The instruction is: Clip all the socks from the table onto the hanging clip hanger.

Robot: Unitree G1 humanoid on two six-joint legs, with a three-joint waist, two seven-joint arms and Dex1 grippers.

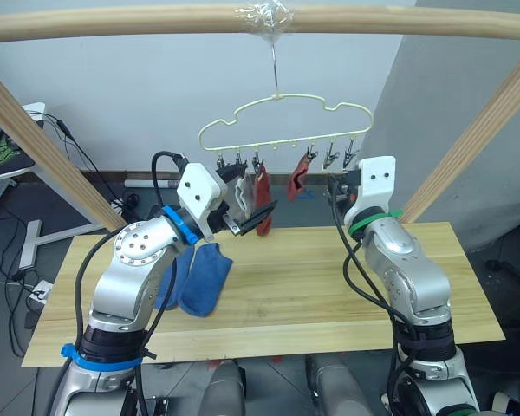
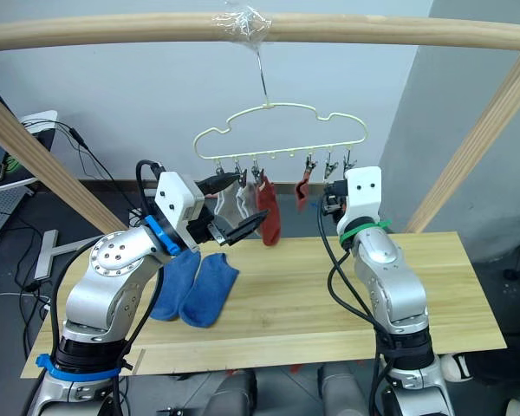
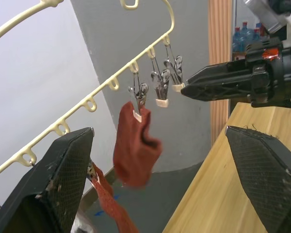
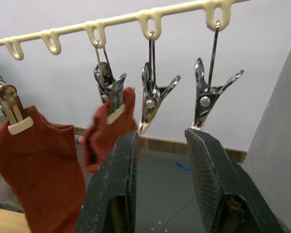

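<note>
Overhead, clip hanger (image 1: 286, 121) holds two red socks (image 1: 263, 201), two grey (image 2: 230, 204) — two blue socks (image 1: 204, 277) on table (image 1: 329, 286), left gripper (image 1: 256, 212) and right gripper (image 4: 160, 184) open.

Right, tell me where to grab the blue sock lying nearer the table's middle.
Grip the blue sock at its upper end near the left gripper, coming down from above. It lies flat on the table, its far side overlapping the other blue sock, so pinch the free edge toward the table's middle.

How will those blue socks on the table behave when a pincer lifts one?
Probably floppy: the blue socks lie slumped flat and creased on the table, and the clipped red sock droops from its clip. Likely light, since the thin clip hanger carries several. They overlap, so one may drag the other.
</note>
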